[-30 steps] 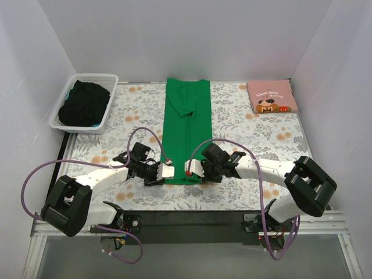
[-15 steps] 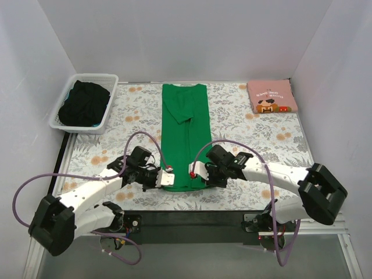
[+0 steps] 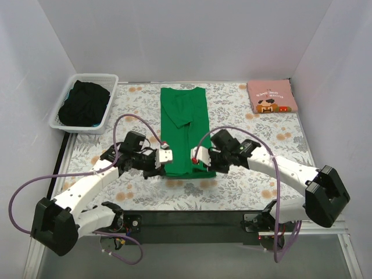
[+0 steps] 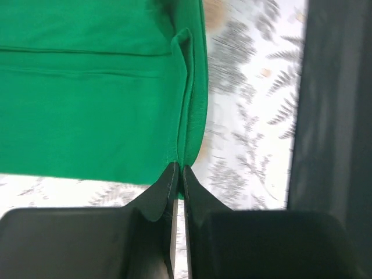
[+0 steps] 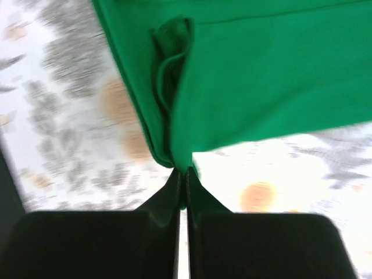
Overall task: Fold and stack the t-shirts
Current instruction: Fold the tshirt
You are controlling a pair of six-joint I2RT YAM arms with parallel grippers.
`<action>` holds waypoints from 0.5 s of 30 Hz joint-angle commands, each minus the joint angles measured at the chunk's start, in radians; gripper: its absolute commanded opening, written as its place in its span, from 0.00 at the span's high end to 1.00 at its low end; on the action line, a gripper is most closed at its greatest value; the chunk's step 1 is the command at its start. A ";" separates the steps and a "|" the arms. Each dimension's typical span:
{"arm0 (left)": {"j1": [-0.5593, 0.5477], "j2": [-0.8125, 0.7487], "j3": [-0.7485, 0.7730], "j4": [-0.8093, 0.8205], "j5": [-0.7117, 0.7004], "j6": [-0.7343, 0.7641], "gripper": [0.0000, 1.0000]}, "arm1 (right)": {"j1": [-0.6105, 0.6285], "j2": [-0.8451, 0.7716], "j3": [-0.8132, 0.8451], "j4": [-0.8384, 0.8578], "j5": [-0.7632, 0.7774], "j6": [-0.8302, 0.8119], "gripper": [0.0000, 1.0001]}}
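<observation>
Folding green shirt [image 3: 185,125] | left claw [image 4: 177,174], right claw [image 5: 181,174] clamped on hem corners | next: carry hem to collar

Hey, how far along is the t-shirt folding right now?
Done: the pink t-shirt lies folded at the far right corner. In hand: the green t-shirt is a long strip, the left gripper and right gripper each pinching a near corner. Left: folding it shorter and stacking it with the pink one. Dark clothes sit in the basket.
</observation>
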 commanded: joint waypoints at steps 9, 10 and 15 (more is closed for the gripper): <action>0.222 0.322 0.227 0.321 0.032 0.039 1.00 | -0.206 0.290 0.406 0.017 0.007 -0.270 0.99; 0.234 0.381 0.260 0.330 0.032 0.049 1.00 | -0.229 0.319 0.434 0.020 0.001 -0.278 0.99; 0.282 0.552 0.368 0.393 0.037 0.062 1.00 | -0.288 0.509 0.606 0.023 -0.010 -0.311 0.99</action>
